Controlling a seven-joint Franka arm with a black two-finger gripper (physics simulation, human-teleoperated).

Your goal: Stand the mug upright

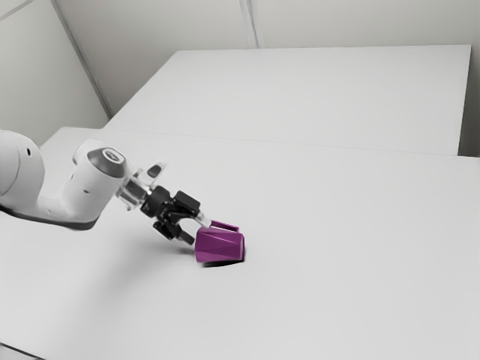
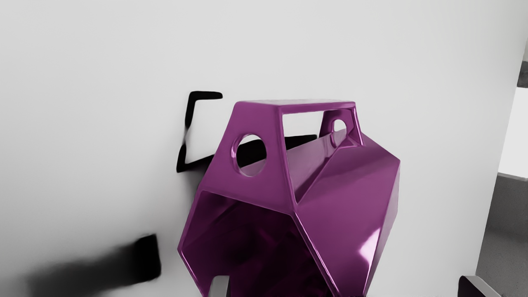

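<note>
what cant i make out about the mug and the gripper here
- Inside of the mug: wrist view, lost in dark shadow.
- Part of its mouth: wrist view, cut off by the bottom edge.
- Its base: wrist view, hidden behind its own body.
- Most of the gripper: wrist view, cut off by the bottom edge.

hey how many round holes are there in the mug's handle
2. One round hole is in the handle's end by the open mouth of the mug; the second hole is in its far end.
</note>
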